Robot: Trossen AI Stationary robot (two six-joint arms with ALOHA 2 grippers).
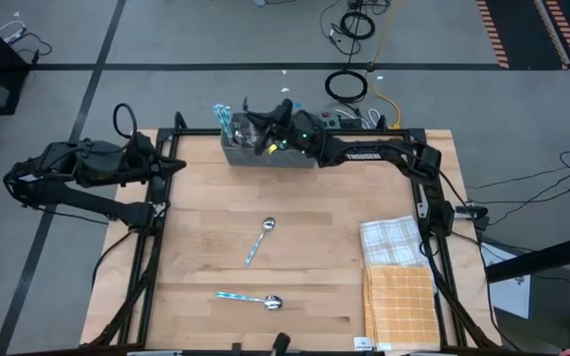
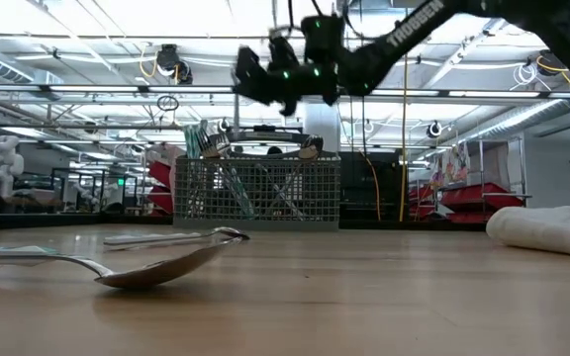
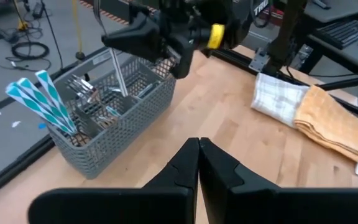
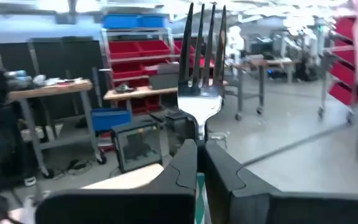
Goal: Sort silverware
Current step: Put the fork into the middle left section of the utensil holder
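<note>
A grey mesh basket (image 1: 265, 148) stands at the table's far edge. It holds several pieces of silverware, some with light blue patterned handles (image 3: 42, 99) sticking up at its left end. My right gripper (image 4: 197, 146) hovers just above the basket (image 2: 255, 188), shut on a silver fork (image 4: 202, 37). Two spoons lie flat on the wood, one mid-table (image 1: 260, 240) and one nearer the front (image 1: 250, 299). My left gripper (image 3: 198, 146) is shut on nothing, drawn back at the table's left edge (image 1: 176, 163). My right gripper pinches the fork's neck (image 4: 197, 127), just below the tines, between its two fingers. The fingers come about level from the table's right and lie across the fork. The fork stands upright, tines up; its handle (image 3: 118, 74) reaches down into the basket's mouth.
A white checked towel (image 1: 392, 242) and an orange one (image 1: 401, 307) lie folded by the right edge. The right arm (image 1: 374, 153) stretches along the far edge. Bare wood lies between the spoons and the towels.
</note>
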